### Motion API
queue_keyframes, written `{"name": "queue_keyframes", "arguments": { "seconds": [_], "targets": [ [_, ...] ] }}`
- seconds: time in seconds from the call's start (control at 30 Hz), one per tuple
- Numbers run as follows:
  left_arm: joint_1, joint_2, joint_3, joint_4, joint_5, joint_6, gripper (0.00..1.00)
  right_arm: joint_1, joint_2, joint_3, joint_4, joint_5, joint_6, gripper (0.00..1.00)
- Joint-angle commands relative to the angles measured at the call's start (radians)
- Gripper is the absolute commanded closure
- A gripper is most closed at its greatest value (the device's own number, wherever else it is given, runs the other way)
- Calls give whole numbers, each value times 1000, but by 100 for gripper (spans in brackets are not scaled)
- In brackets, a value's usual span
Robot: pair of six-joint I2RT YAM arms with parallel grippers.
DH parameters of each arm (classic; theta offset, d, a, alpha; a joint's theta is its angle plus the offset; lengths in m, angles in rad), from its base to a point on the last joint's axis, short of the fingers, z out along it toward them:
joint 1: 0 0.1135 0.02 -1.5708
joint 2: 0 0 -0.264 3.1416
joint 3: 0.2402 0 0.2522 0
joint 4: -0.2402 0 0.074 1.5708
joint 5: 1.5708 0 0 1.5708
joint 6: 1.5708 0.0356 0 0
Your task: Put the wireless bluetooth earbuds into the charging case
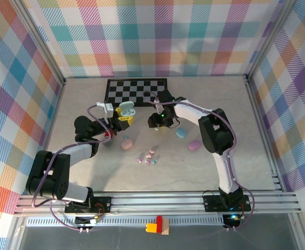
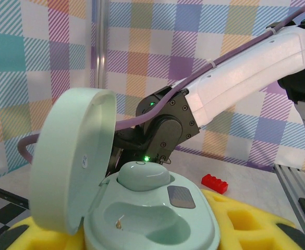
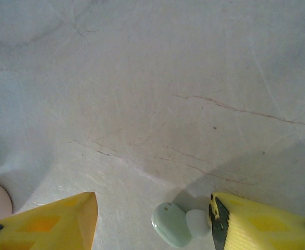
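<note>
Over bare tabletop (image 3: 152,94), right jaws apart, mint earbud (image 3: 173,224) beside one pad (image 3: 261,226); left jaws tight on open charging case (image 2: 157,229).

Bright, even, diffuse overhead light. Top view sharp, shadows faint and soft-edged. Right wrist view milky, low contrast; broad grey shadow just beside the mint earbud (image 3: 171,224). Left wrist view crisp; mild sheen on charging case (image 2: 69,156) lid.

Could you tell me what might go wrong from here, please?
The mint earbud lies on the table, off-centre near one of the right arm's fingers. Closing could nudge it away rather than pinch it. The open charging case has one empty slot beside a seated earbud, so a misaligned insertion could jam or dislodge that one.
</note>
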Motion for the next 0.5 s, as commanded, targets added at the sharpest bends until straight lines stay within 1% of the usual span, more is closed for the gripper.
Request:
{"name": "queue_keyframes", "arguments": {
  "seconds": [0.0, 0.2, 0.47],
  "targets": [
    [11, -13, 4, 49, 10, 7, 67, 4, 6, -4, -26, -41, -18, 42],
    [12, -13, 4, 50, 8, 9, 67, 6, -31, -63, -3, -63, -10, 42],
    [43, 15, -5, 53, -14, 22, 67, 6, -95, -128, 28, -32, -1, 43]
  ]
}}
